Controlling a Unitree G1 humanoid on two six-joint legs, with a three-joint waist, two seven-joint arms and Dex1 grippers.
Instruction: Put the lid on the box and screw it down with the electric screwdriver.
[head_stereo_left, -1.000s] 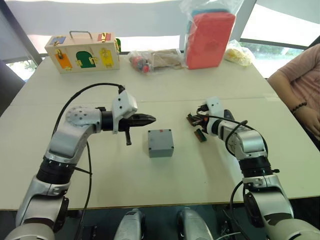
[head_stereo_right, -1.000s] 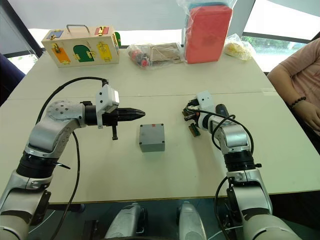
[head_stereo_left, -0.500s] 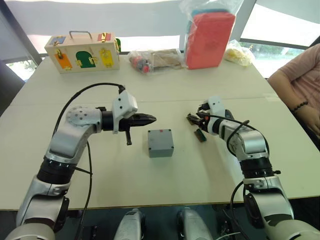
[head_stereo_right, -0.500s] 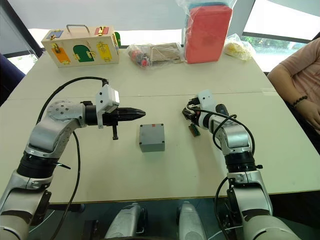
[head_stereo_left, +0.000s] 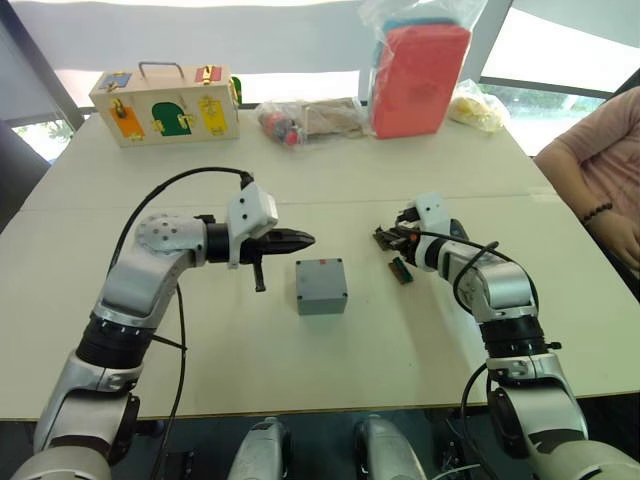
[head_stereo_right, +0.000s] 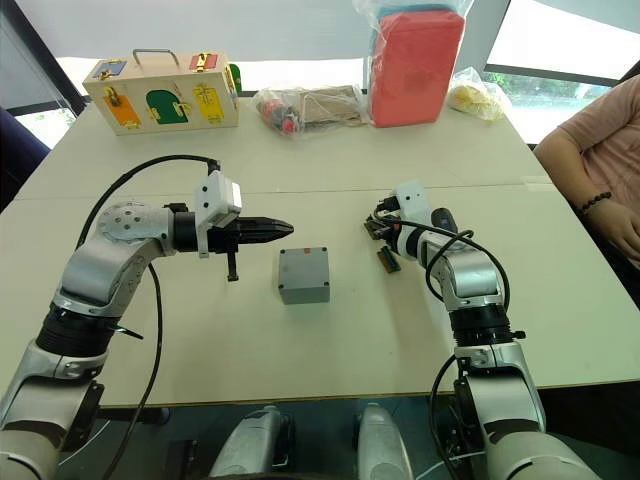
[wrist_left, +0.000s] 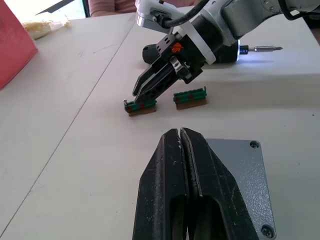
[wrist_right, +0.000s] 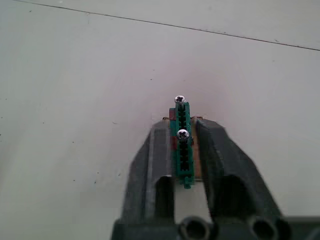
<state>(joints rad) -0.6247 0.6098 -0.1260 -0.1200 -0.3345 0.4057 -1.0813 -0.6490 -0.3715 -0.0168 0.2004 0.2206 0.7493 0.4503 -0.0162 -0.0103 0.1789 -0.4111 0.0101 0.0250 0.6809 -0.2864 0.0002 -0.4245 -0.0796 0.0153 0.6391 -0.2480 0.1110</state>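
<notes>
On the table, nearest, the box sits with the lid on. Just behind it the left gripper hovers, pinched shut and empty. Farther off, the right gripper is closing on a screw in a green strip. It should grip the screw and lift it out, leaving the strip on the table. Behind lies the electric screwdriver, glowing.

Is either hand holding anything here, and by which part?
The right hand holds nothing yet; its fingers are closing on a screw in a green strip. The left hand is shut on nothing.
</notes>
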